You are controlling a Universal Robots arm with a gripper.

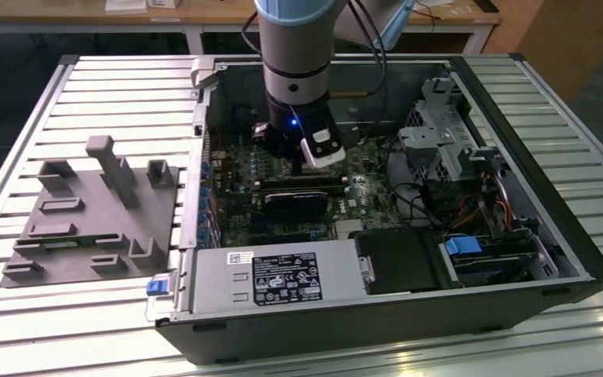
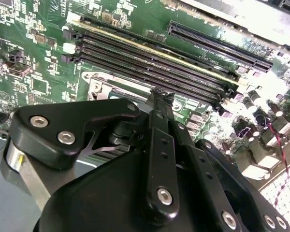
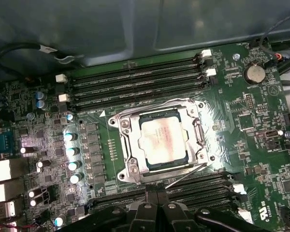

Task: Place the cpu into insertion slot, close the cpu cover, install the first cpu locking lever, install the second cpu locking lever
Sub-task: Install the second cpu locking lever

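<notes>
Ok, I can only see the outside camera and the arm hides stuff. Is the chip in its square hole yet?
Observer: Yes. In the first wrist view the chip sits in the socket, with the metal cover down around it.
Operator: Is anything being held?
Observer: No. There the gripper looks shut and empty, close to a thin lever sticking out beside the socket.
</notes>
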